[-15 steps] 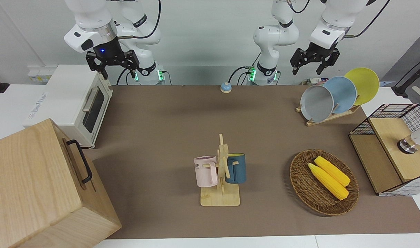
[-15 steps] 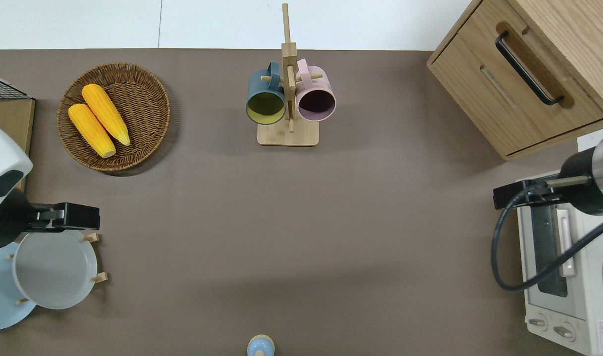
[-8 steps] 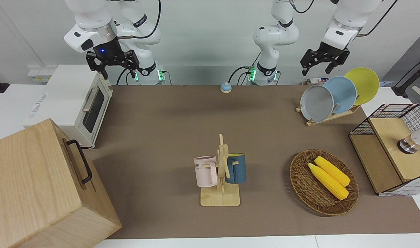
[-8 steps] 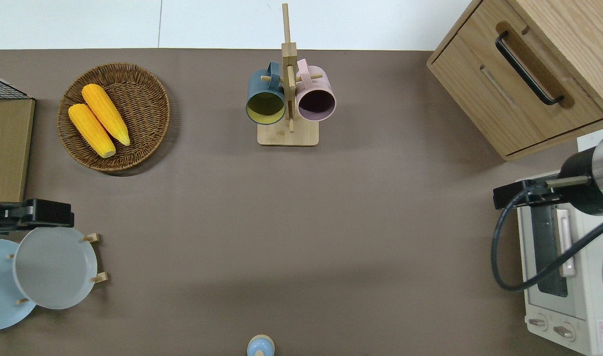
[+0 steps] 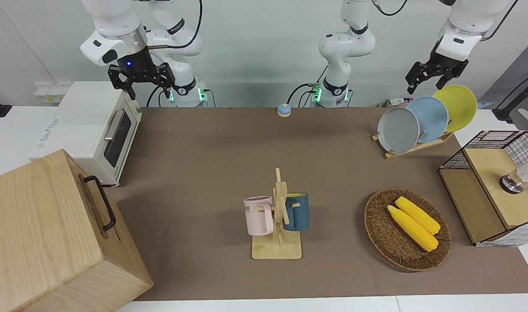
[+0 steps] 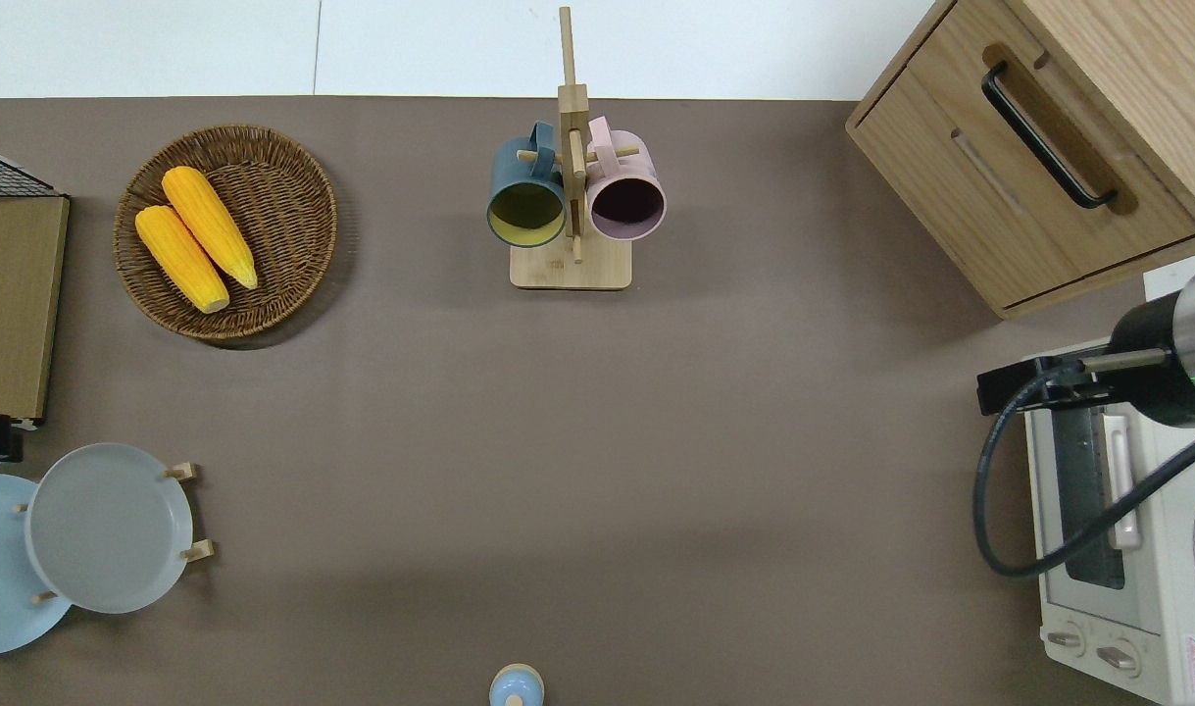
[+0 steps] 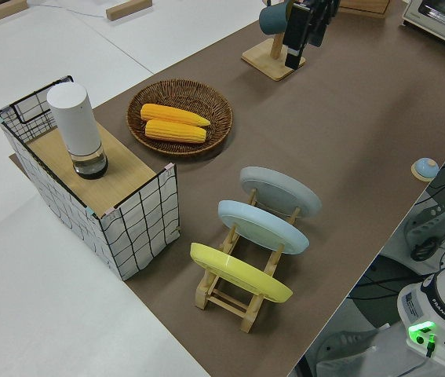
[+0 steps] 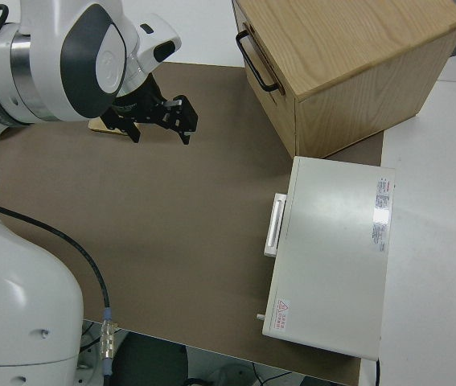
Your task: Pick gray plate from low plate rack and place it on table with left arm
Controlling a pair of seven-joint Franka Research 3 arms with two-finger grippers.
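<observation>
Gray plate – smooth, matt pale glaze or plastic, cannot tell which. Low plate rack – light unfinished wood. Table covered in plain brown matting, matt, with white edges. Left arm shell glossy white, its gripper matt black. Basket of rough dark wicker. Cabinet in pale grained wood with a black handle. Toaster oven in smooth cream casing.
</observation>
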